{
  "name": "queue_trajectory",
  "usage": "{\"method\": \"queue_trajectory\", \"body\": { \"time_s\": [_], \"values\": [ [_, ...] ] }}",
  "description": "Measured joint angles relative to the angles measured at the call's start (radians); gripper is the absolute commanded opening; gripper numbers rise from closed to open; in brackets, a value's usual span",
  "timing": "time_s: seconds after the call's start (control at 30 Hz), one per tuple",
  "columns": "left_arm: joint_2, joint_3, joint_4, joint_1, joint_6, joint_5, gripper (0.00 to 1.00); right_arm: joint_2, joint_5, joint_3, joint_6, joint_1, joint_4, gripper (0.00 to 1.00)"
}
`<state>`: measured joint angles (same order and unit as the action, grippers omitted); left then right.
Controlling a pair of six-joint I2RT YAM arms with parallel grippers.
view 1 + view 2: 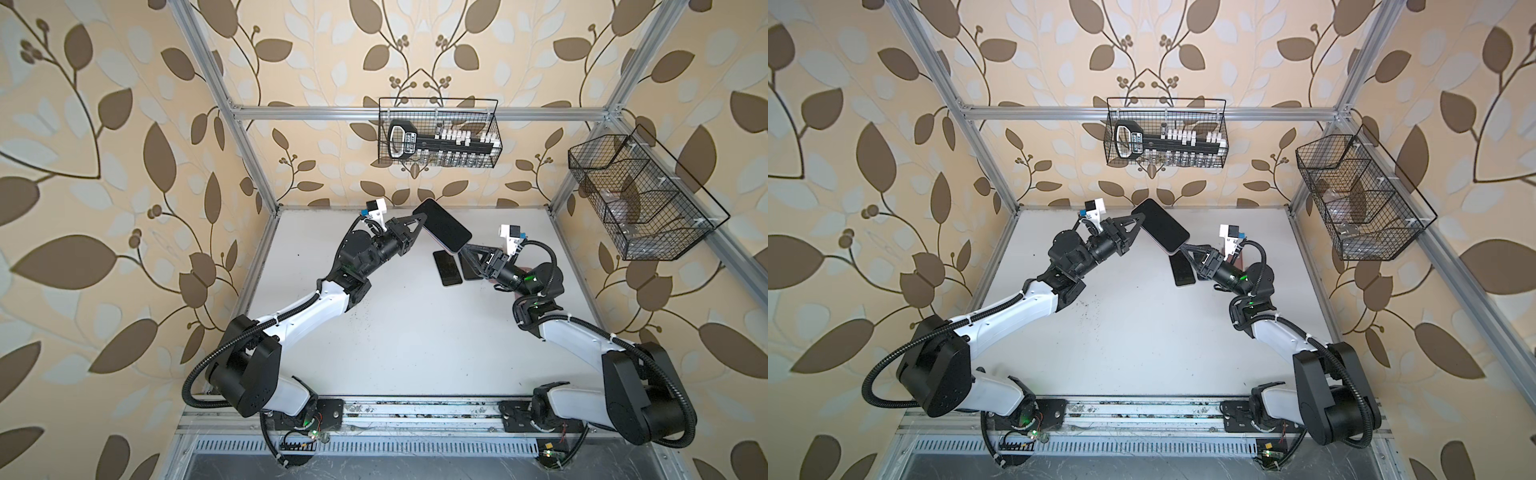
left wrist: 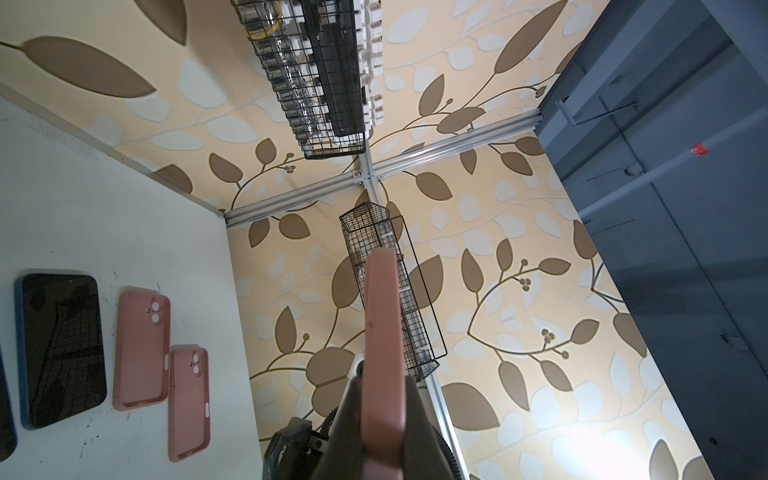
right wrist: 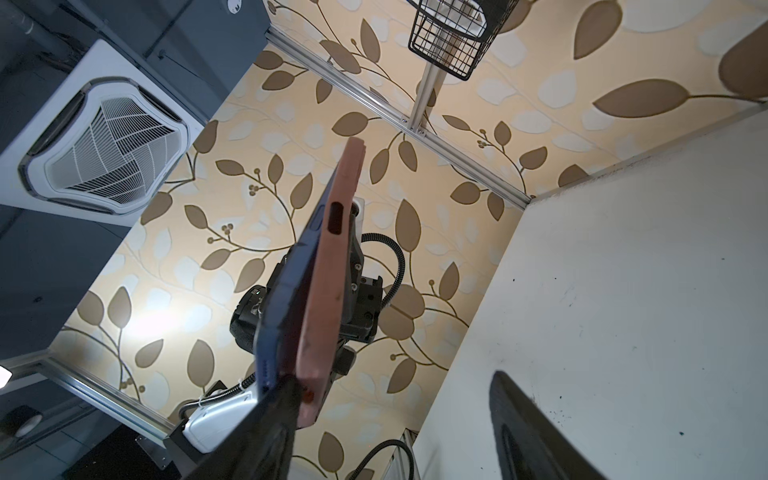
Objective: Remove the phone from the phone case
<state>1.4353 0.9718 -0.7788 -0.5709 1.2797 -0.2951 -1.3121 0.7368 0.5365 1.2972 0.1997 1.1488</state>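
Note:
The phone (image 1: 442, 224) (image 1: 1160, 226), dark screen up in a pink phone case (image 2: 384, 353), hangs tilted above the far part of the table in both top views. My left gripper (image 1: 422, 218) (image 2: 382, 378) is shut on the case's far-left end. My right gripper (image 1: 465, 249) (image 3: 392, 376) is open at the opposite, lower-right corner. In the right wrist view the phone's blue edge (image 3: 282, 299) stands slightly off the pink case (image 3: 328, 270) at that corner. One right fingertip (image 3: 286, 386) sits in the gap, and the other finger (image 3: 523, 424) is well clear.
Beneath the raised phone two bare dark phones lie on the white table (image 1: 395, 332). Two empty pink cases (image 2: 141, 349) (image 2: 189, 403) lie beside them. Wire baskets hang on the back wall (image 1: 438, 133) and the right wall (image 1: 640, 195).

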Motion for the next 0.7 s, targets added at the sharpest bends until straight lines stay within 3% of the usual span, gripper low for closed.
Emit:
{"method": "queue_trajectory", "body": {
  "time_s": [0.27,0.7],
  "values": [
    [0.005,0.015,-0.002,0.0,-0.01,-0.011,0.0,-0.01,-0.014,-0.001,0.027,0.0,0.027,0.75],
    [0.047,0.046,0.007,-0.008,-0.02,-0.043,0.0,0.002,-0.132,-0.042,0.05,-0.006,0.044,0.76]
  ]
}}
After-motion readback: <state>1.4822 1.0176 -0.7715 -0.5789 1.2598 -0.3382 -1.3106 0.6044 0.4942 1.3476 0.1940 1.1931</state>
